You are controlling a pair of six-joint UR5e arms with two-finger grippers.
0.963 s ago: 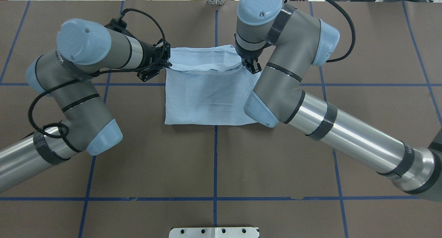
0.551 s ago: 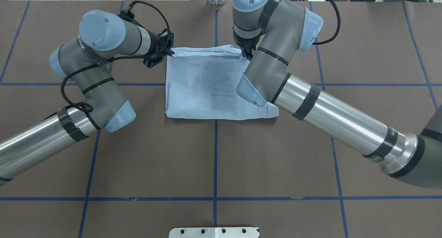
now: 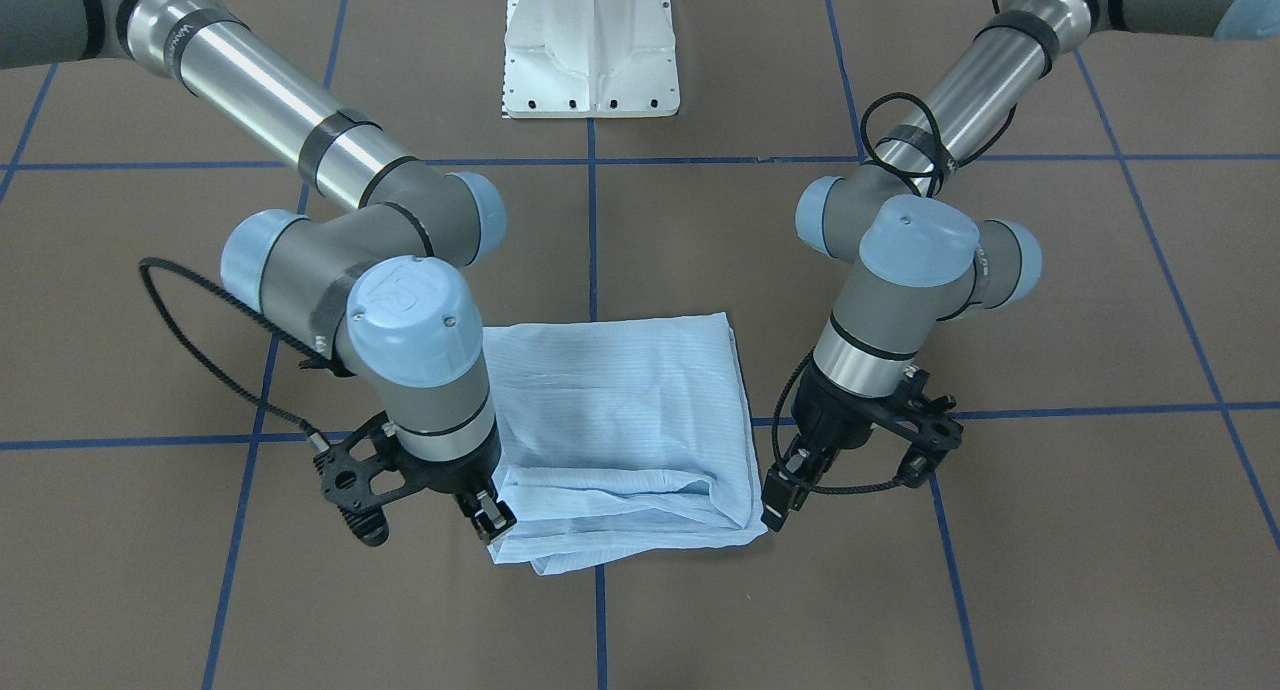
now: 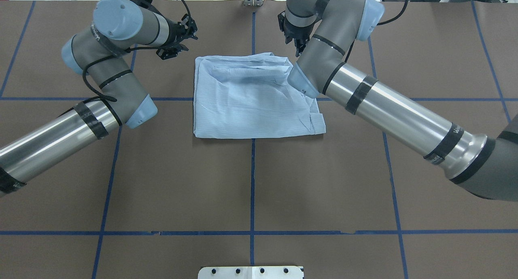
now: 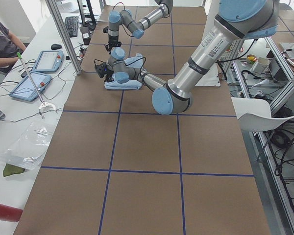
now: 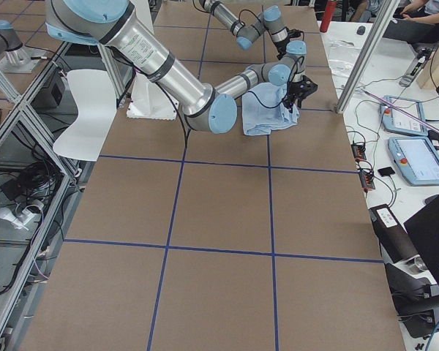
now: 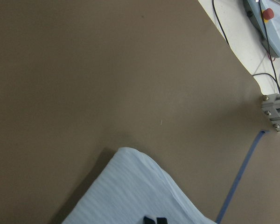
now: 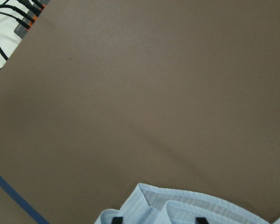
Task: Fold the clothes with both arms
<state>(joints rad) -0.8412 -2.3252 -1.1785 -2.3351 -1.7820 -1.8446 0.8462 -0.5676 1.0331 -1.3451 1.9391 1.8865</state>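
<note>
ok so the fold just landed; a second back both claws had the top layer of the shirt (image 4: 251,105) pinched by its corners and were hauling it toward the far edge, a bit later it was laid down but still pinched, and now both have let go and backed off past that far edge; the left gripper (image 3: 780,505) sits just off one far corner and the right gripper (image 3: 492,518) just off the other, neither touching cloth as far as I can see; the right wrist cam shows its fingertips (image 8: 115,218) spread wide with nothing between them, only shirt lying below; the left one's fingertips (image 7: 148,219) are partly open, with a clear gap between them, and nothing pinched there either; my read is that this fold is done and the arms are clearing out, so either it's finished or there's one more halving to go; the shirt itself is a roughly square pale-blue packet lying flat on the brown table (image 4: 251,182), straddling the centre blue line on the far half, between the two arms; near edge looks crisp and straight, the far end is messier, with a few layers stacked and a soft ridge running across; there's a seam strip poking out at the near corner on the right arm's side, so not a perfectly tidy stack.
</note>
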